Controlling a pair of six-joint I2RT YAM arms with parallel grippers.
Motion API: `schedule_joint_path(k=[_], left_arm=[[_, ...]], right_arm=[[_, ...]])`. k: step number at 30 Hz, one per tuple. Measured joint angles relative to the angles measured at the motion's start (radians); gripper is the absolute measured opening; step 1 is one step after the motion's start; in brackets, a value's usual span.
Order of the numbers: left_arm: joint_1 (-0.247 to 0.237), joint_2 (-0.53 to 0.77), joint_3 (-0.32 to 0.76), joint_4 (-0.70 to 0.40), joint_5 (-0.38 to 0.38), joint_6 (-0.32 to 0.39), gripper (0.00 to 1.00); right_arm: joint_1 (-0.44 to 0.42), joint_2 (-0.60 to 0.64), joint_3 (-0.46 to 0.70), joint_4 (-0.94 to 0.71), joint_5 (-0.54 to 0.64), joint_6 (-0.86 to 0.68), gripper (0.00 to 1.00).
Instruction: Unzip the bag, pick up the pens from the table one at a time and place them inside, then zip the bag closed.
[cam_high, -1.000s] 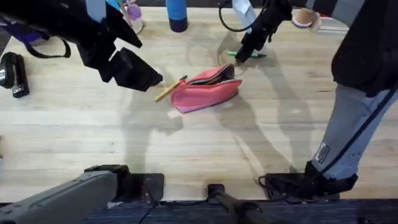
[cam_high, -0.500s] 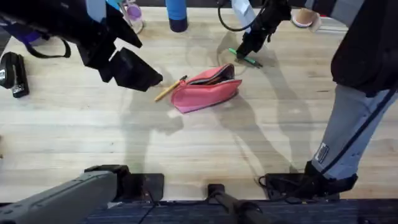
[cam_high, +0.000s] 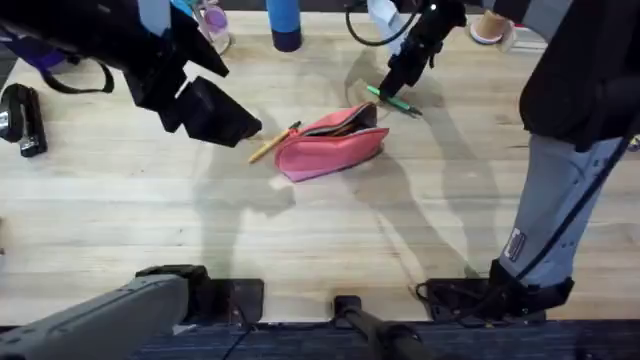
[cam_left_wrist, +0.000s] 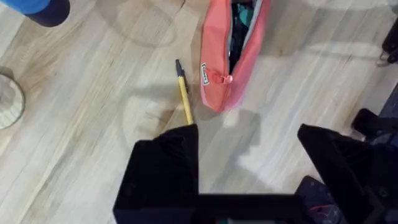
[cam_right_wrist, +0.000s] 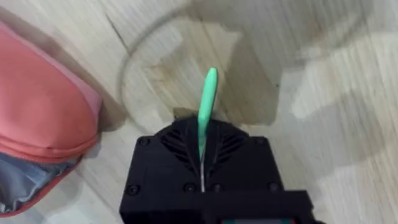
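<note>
Near the middle of the table (cam_high: 330, 230), the bag (cam_high: 330, 145) is lying on its side with its zipper open; the left wrist view is showing dark contents inside the gap. The yellow-orange pen (cam_high: 273, 143) is resting flat on the wood just beside the bag's left end, its black tip pointing toward the far edge of the table. In the left wrist view this pen (cam_left_wrist: 183, 93) is lying roughly parallel to the bag (cam_left_wrist: 233, 53), close to it but not touching it.

The left gripper (cam_high: 220, 115) is hovering above the table to the left of the yellow-orange pen. Its two black fingers (cam_left_wrist: 165, 168) are standing wide apart and are holding nothing; bare wood is showing between them.

The right gripper (cam_high: 395, 85) is reaching down beyond the far side of the bag. Its fingers are clamping the green pen (cam_high: 392, 99), which is lying slantwise just behind the bag's right end in the overhead view. In the right wrist view the green pen (cam_right_wrist: 207, 99) is projecting forward from between the closed fingers (cam_right_wrist: 180, 149), with the bag (cam_right_wrist: 43, 106) lying off to one side.

A blue bottle (cam_high: 284, 22) is standing at the far edge of the table, and a black stapler (cam_high: 22, 118) is lying near the left edge.
</note>
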Motion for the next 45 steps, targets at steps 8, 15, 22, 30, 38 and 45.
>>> schedule_joint_path(k=[8,15,22,30,38,45], left_arm=[[0.0,0.0,0.0,0.0,0.0,0.0,0.995],[0.0,0.0,0.0,0.0,0.0,0.0,0.995],[0.0,0.0,0.0,0.0,0.0,0.0,0.995],[0.0,0.0,0.0,0.0,0.0,0.0,0.995],[0.0,0.0,0.0,0.0,0.0,0.0,0.995],[0.0,0.0,0.0,0.0,0.0,0.0,0.995]], right_arm=[[0.005,-0.052,0.002,-0.019,-0.002,-0.019,0.031],[0.005,-0.173,0.003,-0.064,-0.022,-0.072,0.031],[0.005,-0.247,0.007,-0.154,-0.146,-0.251,0.031],[0.007,-0.306,0.007,-0.235,-0.279,-0.457,0.031],[0.009,-0.326,0.008,-0.275,-0.344,-0.568,0.031],[0.016,-0.326,0.008,-0.311,-0.36,-0.643,0.031]])
